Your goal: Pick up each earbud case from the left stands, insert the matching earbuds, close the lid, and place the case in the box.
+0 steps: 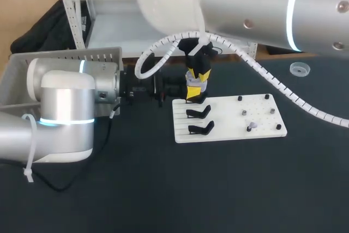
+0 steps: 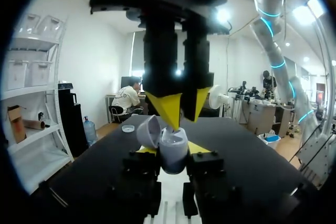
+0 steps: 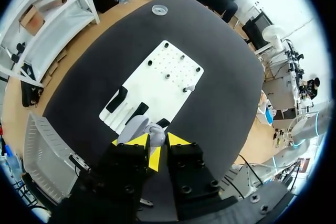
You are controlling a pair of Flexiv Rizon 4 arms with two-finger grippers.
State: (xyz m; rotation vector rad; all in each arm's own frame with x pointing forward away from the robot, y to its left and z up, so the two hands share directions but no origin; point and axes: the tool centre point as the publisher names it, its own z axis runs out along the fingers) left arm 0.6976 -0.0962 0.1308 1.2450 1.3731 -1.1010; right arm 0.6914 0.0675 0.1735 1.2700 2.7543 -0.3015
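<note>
The earbud case [image 2: 174, 144] is being pinched from two sides by the left claw [image 2: 173, 153], and it is being held level above the far-left part of the white board [image 1: 229, 133], clear of the table [image 1: 218, 189]. Its lid [image 2: 148, 129] is being kept hinged open and tipped off to one side. This is judged to be done so that the mouth of the case is being offered upward to the other arm while the body is being steadied against any push from above. The right claw [image 2: 181, 115] is being held straight over the case, pointing down, with its yellow ends right at the open mouth. That suits the step in which an earbud is being seated. This claw is most likely pinching an earbud. In the head view two black stands [image 1: 199, 112] on the board, just beside the case, are being left without a case. The grey box [image 1: 65, 58] is being kept at the far left, behind the left arm and well apart from the case. The closing of the lid and the placing in the box are therefore judged as not yet done.
</note>
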